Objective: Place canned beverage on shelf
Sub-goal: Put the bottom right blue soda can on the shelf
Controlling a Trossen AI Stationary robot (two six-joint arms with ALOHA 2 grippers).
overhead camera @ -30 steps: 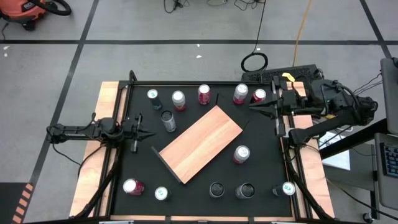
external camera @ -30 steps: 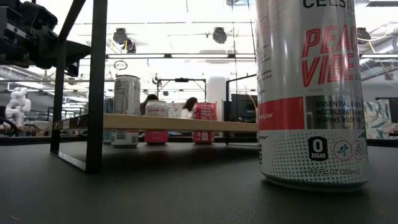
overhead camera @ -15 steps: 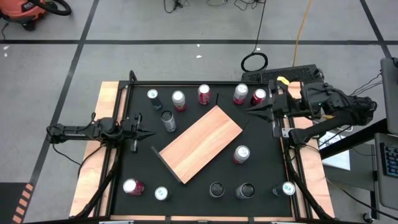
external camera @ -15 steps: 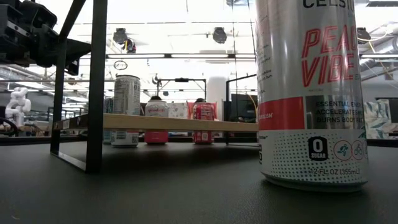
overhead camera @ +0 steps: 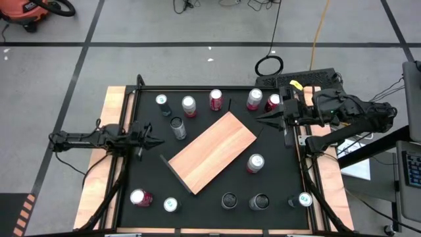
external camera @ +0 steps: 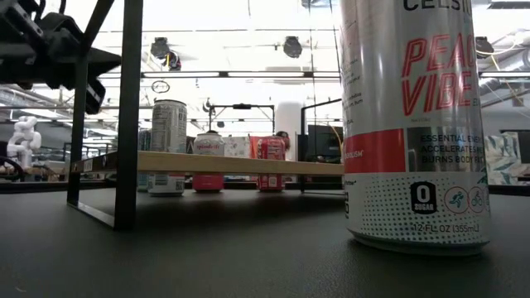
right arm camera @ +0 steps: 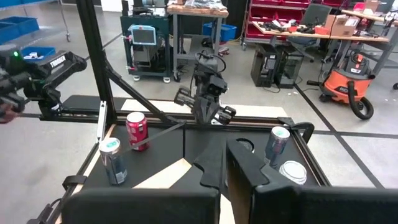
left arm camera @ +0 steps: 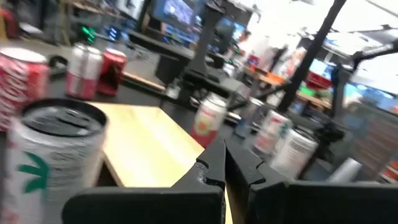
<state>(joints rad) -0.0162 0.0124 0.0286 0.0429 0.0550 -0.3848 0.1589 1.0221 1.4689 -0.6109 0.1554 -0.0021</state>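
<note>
Shelf (overhead camera: 212, 151) bare, cans (overhead camera: 255, 162) standing around it on tabletop (overhead camera: 276, 178)

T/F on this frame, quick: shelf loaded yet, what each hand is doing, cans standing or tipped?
1. The shelf has no can on it. True.
2. The right hand holds a can. False: it is shut on nothing, above the table near the shelf's far corner.
3. The left hand is shut and empty. True.
4. Every can is tipped over. False: all visible cans stand upright, like the silver can beside the shelf.
</note>
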